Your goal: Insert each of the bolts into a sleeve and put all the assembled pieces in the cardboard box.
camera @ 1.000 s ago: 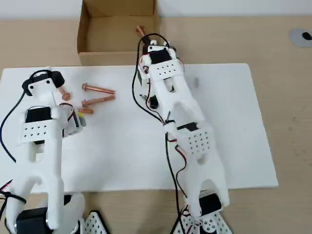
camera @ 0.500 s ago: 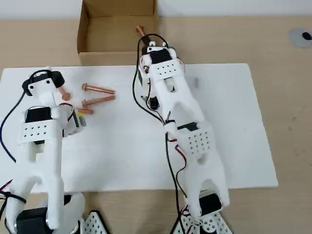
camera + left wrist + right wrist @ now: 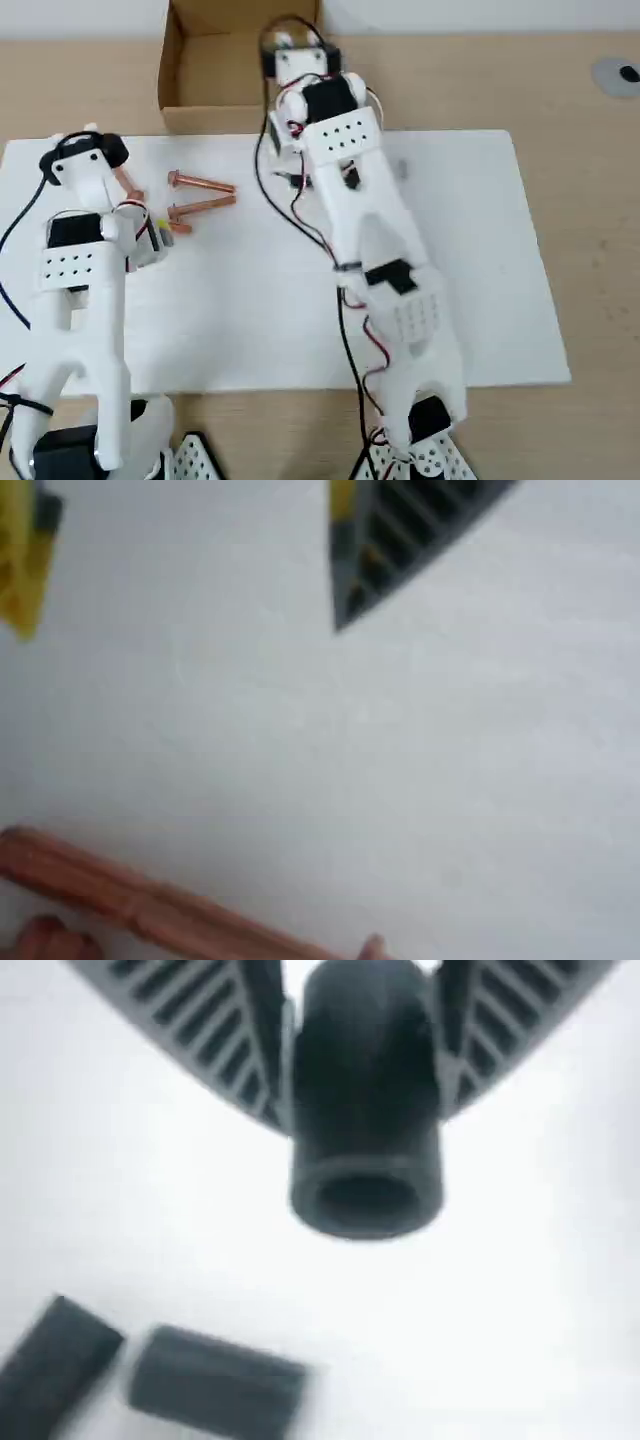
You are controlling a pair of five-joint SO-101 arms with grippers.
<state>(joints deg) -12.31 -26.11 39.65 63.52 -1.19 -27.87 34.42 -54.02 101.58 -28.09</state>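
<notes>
Wooden table (image 3: pixel 590 180) bears white sheet (image 3: pixel 250 320) and cardboard box (image 3: pixel 215 119); bolts (image 3: pixel 203 184) lie on sheet.

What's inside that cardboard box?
The part of the box that shows is bare cardboard. The right arm covers its right corner, so anything there is hidden.

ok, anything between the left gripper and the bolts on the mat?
Nothing visible. In the left wrist view, the left gripper hangs open over bare white mat. A copper bolt lies on the mat just beyond its fingers, with nothing between them.
</notes>
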